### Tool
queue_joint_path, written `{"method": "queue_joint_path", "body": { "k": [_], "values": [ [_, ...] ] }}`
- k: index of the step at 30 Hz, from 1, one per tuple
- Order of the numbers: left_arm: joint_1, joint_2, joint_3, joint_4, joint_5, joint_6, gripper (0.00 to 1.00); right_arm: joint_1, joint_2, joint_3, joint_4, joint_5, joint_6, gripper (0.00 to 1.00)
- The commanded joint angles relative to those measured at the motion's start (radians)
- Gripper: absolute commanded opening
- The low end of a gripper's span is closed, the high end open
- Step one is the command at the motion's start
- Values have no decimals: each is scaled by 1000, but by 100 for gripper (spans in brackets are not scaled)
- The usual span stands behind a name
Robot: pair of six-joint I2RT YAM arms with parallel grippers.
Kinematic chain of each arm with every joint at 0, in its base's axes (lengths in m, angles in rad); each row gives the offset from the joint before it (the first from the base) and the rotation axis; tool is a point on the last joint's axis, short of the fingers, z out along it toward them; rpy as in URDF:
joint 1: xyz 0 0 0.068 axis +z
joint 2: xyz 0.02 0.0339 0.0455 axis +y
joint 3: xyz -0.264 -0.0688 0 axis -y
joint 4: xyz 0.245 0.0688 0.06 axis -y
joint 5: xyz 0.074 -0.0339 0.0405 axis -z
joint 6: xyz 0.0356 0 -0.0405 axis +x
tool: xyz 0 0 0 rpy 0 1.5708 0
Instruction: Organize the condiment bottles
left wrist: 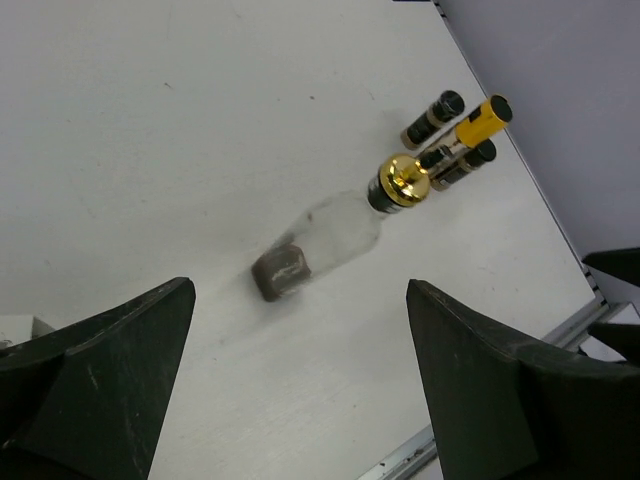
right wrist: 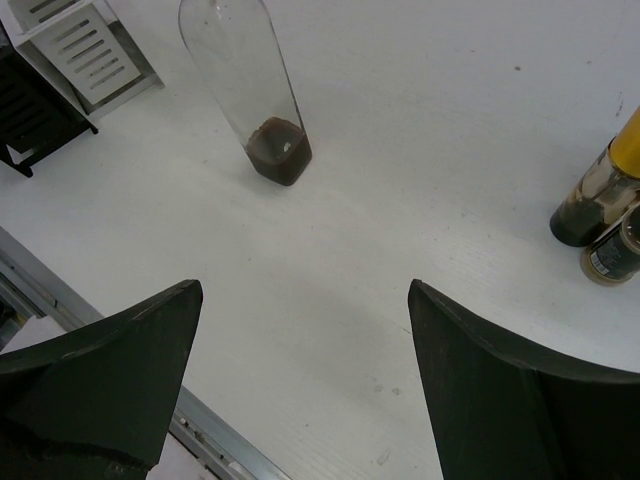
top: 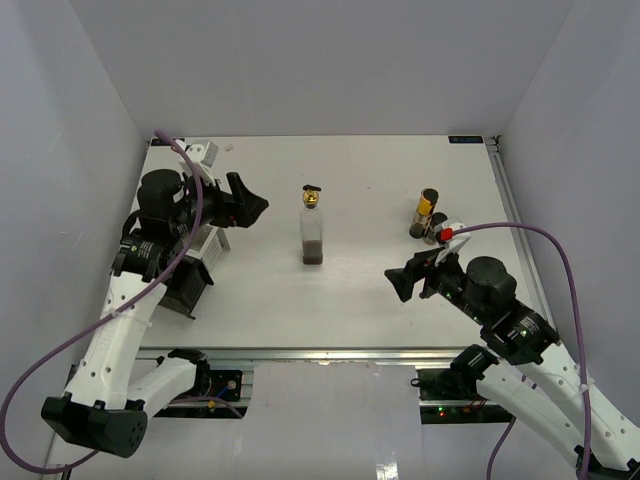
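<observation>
The tall clear square bottle with gold cap (top: 313,228) stands upright mid-table, with dark residue at its base; it also shows in the left wrist view (left wrist: 335,232) and the right wrist view (right wrist: 240,70). The slim dark yellow-labelled bottle (top: 425,210) stands at the right, also seen by the left wrist (left wrist: 480,120) and the right wrist (right wrist: 600,190). The squat clear jar (top: 438,228) stands against it (right wrist: 615,250) (left wrist: 462,163). My left gripper (top: 252,205) is open and empty, left of the tall bottle. My right gripper (top: 402,282) is open and empty, in front of the two right-hand bottles.
The black-and-white compartmented rack (top: 192,270) stands at the left near edge under my left arm; its corner shows in the right wrist view (right wrist: 80,50). Another small dark-capped bottle (left wrist: 432,118) stands beside the yellow-labelled one. A metal rail (top: 330,352) runs along the near edge.
</observation>
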Motion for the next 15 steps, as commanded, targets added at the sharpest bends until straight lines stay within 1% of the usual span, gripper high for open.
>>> {"method": "queue_joint_path", "body": {
  "k": [1,5,9,13,15],
  "values": [
    [-80,-95,-71,82,-56,3,98,7,19,5,22,14,-10,90],
    [-135,-135,-127,105,-78,5,98,7,34,6,23,15,-13,90],
    [-199,-130,-154,116,-148,13,97,7,45,15,22,24,-17,90],
    [-298,-91,-172,137,-249,20,97,6,45,17,19,33,-19,90],
    [-364,-68,-172,152,-303,22,97,7,48,17,15,36,-19,90]
  ]
}}
